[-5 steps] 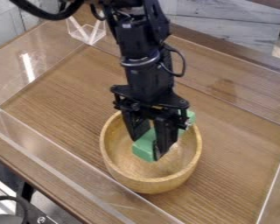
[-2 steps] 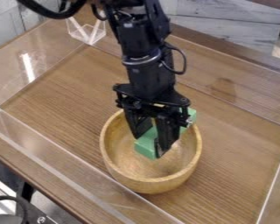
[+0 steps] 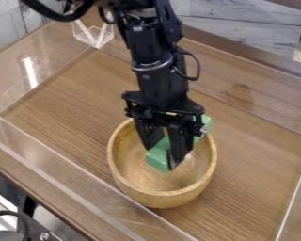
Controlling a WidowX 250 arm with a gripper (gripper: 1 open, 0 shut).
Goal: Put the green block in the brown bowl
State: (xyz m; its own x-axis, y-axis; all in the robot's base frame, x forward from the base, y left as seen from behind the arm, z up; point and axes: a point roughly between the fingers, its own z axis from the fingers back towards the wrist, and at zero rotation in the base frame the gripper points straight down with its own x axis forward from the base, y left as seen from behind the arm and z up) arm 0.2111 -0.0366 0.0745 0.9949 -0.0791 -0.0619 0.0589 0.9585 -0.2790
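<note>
Green block [image 3: 158, 154] held between shut fingers of gripper [image 3: 171, 151], over brown bowl [image 3: 120, 172]. Block to be lowered gently (rim best avoided), then released low. Long axis seemingly slanted, near-left to far-right; exact tilt hidden by fingers, and contact with bowl floor unclear.

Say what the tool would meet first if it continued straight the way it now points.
Pointing down, the tool would likely meet the floor of the brown bowl first, though depth is unclear from this single view.
</note>
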